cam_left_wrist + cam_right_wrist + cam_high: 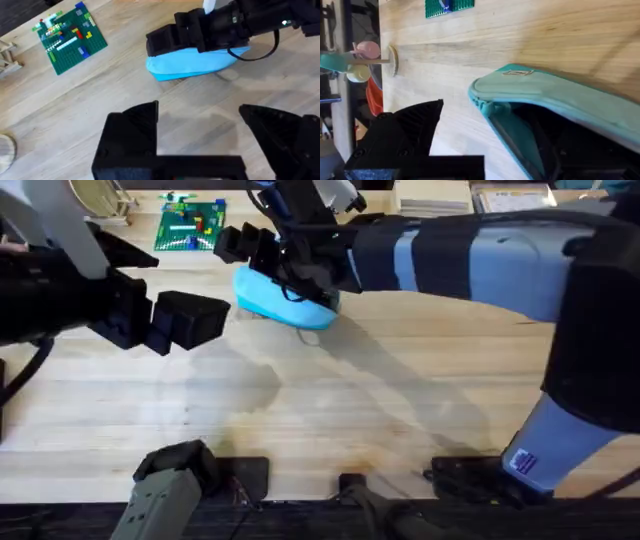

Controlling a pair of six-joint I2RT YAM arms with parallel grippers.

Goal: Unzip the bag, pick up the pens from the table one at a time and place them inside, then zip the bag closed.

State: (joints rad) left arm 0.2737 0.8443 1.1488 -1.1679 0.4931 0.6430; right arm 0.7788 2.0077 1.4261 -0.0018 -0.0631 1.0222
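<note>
Inside unzipped bag [560, 100], dark lining

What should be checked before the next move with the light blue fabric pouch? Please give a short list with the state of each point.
1. Light blue fabric pouch lies on the wooden table: ok.
2. Pouch zipper open, dark lining visible in the right wrist view: ok.
3. Right gripper is at the pouch: ok.
4. Right gripper holds a pen: cannot tell.
5. Left gripper open, holding nothing, apart from the pouch: ok.
6. Green brick baseplate lies apart from the pouch: ok.
</note>
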